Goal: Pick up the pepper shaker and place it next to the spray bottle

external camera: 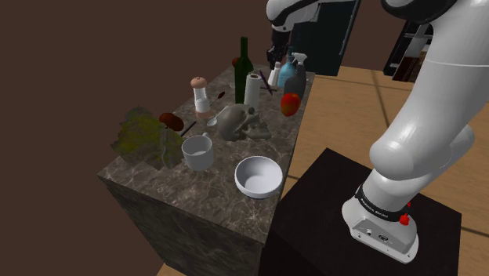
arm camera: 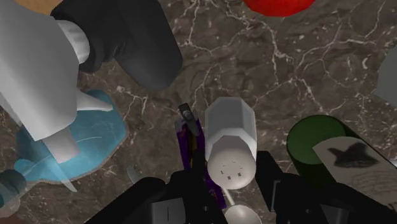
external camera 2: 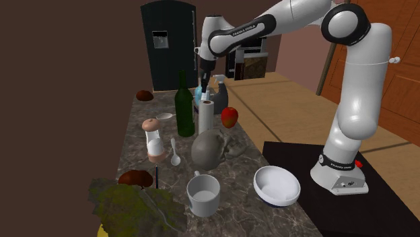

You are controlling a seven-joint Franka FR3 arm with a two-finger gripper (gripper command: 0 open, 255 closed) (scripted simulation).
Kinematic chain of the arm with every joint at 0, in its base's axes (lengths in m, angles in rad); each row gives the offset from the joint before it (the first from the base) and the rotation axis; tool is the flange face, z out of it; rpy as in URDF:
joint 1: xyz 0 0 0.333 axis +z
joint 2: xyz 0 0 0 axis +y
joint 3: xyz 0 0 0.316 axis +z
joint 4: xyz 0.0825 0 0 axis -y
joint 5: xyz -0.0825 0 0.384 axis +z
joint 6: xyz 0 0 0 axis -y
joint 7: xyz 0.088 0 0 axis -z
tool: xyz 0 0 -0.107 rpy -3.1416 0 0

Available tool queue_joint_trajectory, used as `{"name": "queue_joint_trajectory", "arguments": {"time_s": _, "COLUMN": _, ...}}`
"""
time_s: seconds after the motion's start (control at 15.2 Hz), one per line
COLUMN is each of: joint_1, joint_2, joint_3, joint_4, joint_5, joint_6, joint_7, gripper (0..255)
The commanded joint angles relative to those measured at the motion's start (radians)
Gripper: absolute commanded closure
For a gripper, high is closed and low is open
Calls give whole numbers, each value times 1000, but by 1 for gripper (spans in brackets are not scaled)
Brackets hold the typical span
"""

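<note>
A white pepper shaker [arm camera: 230, 143] with holes in its cap stands upright between my two black fingers, which clasp its sides. My gripper [arm camera: 230, 184] is shut on it. A dark grey spray bottle [arm camera: 57, 127] with a white trigger head stands just beside the shaker on the marble counter [arm camera: 305, 70]. In the shoulder view my gripper [external camera: 273, 67] hangs over the counter's far end, the shaker [external camera: 274, 77] under it and the spray bottle [external camera: 291, 74] right next to it. I cannot tell whether the shaker touches the counter. The second exterior view has my gripper [external camera 2: 202, 87] behind the paper roll.
Close by stand a green wine bottle [external camera: 244, 63], a paper towel roll [external camera: 252, 90], a red apple [external camera: 291, 103] and a blue bottle [external camera 2: 219, 91]. Nearer the stand are a brown-topped grinder [external camera: 201, 96], a grey lump [external camera: 235, 121], a mug [external camera: 198, 151], a bowl [external camera: 258, 176] and leafy greens [external camera: 145, 135].
</note>
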Motion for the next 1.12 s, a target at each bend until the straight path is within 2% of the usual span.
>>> {"name": "queue_joint_trajectory", "arguments": {"time_s": 0.0, "joint_1": 1, "joint_2": 9, "joint_3": 0, "joint_4": -15, "joint_5": -1, "joint_6": 25, "joint_7": 3, "gripper": 255}}
{"name": "queue_joint_trajectory", "arguments": {"time_s": 1.06, "joint_1": 2, "joint_2": 87, "joint_3": -2, "joint_4": -127, "joint_5": -10, "joint_6": 215, "joint_7": 12, "gripper": 255}}
